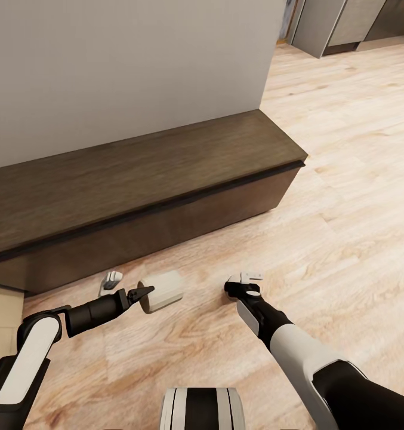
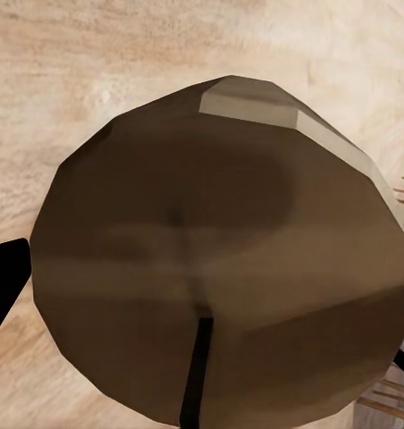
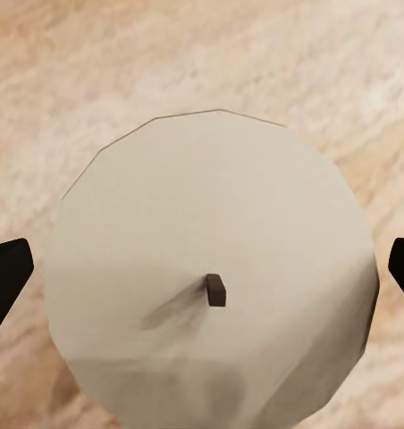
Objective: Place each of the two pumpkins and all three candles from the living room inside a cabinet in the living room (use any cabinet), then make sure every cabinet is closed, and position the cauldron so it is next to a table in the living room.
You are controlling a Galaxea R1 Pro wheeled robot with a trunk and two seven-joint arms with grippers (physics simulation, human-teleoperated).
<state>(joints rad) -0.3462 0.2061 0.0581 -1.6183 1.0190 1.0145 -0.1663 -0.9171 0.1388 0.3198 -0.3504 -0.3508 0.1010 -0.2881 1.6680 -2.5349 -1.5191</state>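
The left gripper [image 1: 130, 290] hung low over the floor [image 1: 321, 197] with its jaws spread wide around one end of a candle. Straight ahead of it lay that candle [image 1: 162, 291], tipped on its side. In the left wrist view the wick end of that candle [image 2: 220, 259] faced the camera squarely, in shadow, with a dark fingertip [image 2: 4, 288] off to one side and the other just showing at the far edge. So the candle's long axis ran along the gripper's own line of reach, and the jaws stood either side of its round end and not across its length. Whether the fingertips touched it could not be told.

The right gripper [image 1: 244, 285] pointed down at the floor, its jaws equally wide and holding nothing. The right wrist view showed a second candle [image 3: 215, 277] directly beneath it, apparently upright, wick toward the gripper, centred between the two fingertips [image 3: 5, 281].

Beyond both grippers ran the cabinet [image 1: 136, 179], its front shut along the stretch facing them. Each arm was nearer its own candle; a straight close looked enough for the right, while the left probably needed to push further over its candle first.
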